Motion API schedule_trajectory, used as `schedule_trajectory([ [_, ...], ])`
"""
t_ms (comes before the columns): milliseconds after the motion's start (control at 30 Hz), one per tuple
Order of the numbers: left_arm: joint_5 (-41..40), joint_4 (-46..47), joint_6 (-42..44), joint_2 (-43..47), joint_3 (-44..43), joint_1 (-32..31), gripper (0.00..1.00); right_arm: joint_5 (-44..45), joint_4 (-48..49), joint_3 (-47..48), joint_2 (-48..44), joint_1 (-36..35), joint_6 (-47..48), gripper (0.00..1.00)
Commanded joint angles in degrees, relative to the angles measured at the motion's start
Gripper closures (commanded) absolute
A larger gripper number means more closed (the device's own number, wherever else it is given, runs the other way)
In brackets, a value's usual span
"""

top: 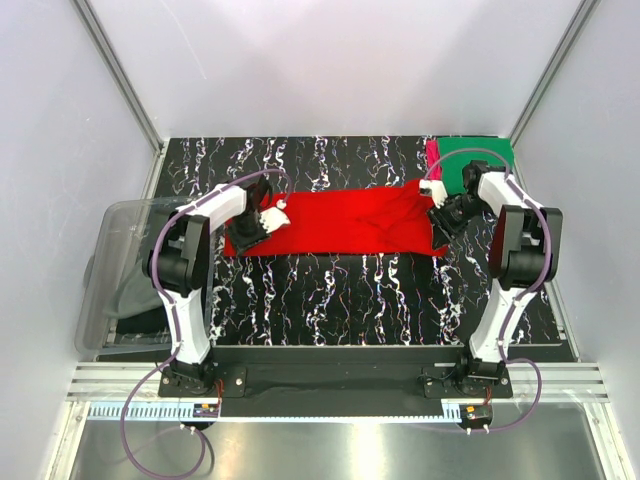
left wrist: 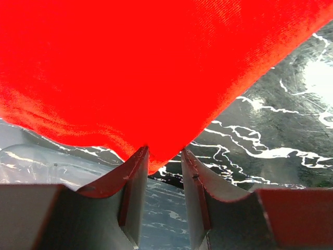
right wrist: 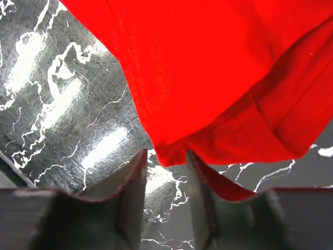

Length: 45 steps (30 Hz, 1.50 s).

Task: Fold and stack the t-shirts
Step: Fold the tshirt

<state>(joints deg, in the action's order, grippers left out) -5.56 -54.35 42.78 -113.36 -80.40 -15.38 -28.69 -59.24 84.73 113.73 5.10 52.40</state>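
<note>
Three t-shirts are in view: one red, one green and one pink. The red t-shirt (top: 345, 222) lies spread in a long band across the middle of the tabletop (top: 330, 300), which is black with white marbling. The shirt runs from the left arm's side to the right arm's side, with creases near its right end.

The green t-shirt (top: 480, 152) sits folded square in the far right corner of the tabletop. The pink t-shirt (top: 432, 152) shows only as a narrow strip along the green one's left edge. The pictures do not settle whether it lies under the green one or just beside it.

There are two grippers, one at each end of the red shirt. The left gripper (top: 252, 228) has its jaws apart around a corner of red cloth, which tapers down between them in the left wrist view. The right gripper (top: 440, 212) likewise has its jaws apart at a corner of the same shirt, and a folded hem lies beside it.

One container stands at the left edge of the tabletop, a clear plastic bin (top: 115, 235). Something dark grey lies in it, but what it is cannot be told.
</note>
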Motion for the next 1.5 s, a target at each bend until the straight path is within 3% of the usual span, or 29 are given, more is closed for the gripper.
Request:
schedule_trajectory([
  [0,0.5,0.5,0.0,-0.7,-1.9,0.4,0.64,-2.2,-4.7,3.7,2.5,0.5,1.3,0.62],
  [33,0.3,0.6,0.1,-0.9,-1.9,0.5,0.64,-2.0,-5.1,4.0,3.0,0.6,1.4,0.69],
  [200,0.0,0.5,0.5,-1.6,-2.6,1.0,0.64,-2.0,-6.8,4.1,4.4,1.7,1.9,0.79],
  [267,-0.1,0.4,0.6,-1.8,-2.6,1.1,0.64,-2.1,-7.3,4.0,4.5,2.0,2.3,0.92],
  [400,-0.6,0.4,1.2,-1.7,-2.0,1.1,0.64,-0.8,-7.1,4.5,3.8,3.2,2.3,0.98],
  [867,-0.5,0.4,0.7,-0.8,0.0,2.1,0.64,0.7,-6.6,6.8,2.7,5.9,1.7,0.94],
  [933,-0.1,-0.1,0.5,1.3,-0.2,2.0,0.65,0.2,-6.7,7.9,2.1,5.9,1.5,0.88],
  [967,1.0,-1.1,0.5,2.3,-0.8,1.9,0.64,-0.6,-6.5,8.6,0.8,5.9,0.7,0.77],
  [1000,1.6,-1.5,0.2,4.4,-1.3,1.8,0.64,-1.0,-5.9,10.2,0.2,5.8,-0.1,0.72],
  [1100,4.6,-3.8,-0.2,7.7,-3.5,0.9,0.62,-2.4,-5.5,14.2,-1.6,4.7,-2.1,0.63],
  [1267,6.4,-4.5,-1.1,7.5,-4.9,-1.1,0.62,-1.7,-5.5,17.9,-0.5,-0.2,-1.8,0.62],
  [1467,7.3,-4.0,-4.4,-1.1,-9.5,-0.9,0.64,-0.6,-5.4,20.0,4.2,-4.8,-0.3,0.65],
])
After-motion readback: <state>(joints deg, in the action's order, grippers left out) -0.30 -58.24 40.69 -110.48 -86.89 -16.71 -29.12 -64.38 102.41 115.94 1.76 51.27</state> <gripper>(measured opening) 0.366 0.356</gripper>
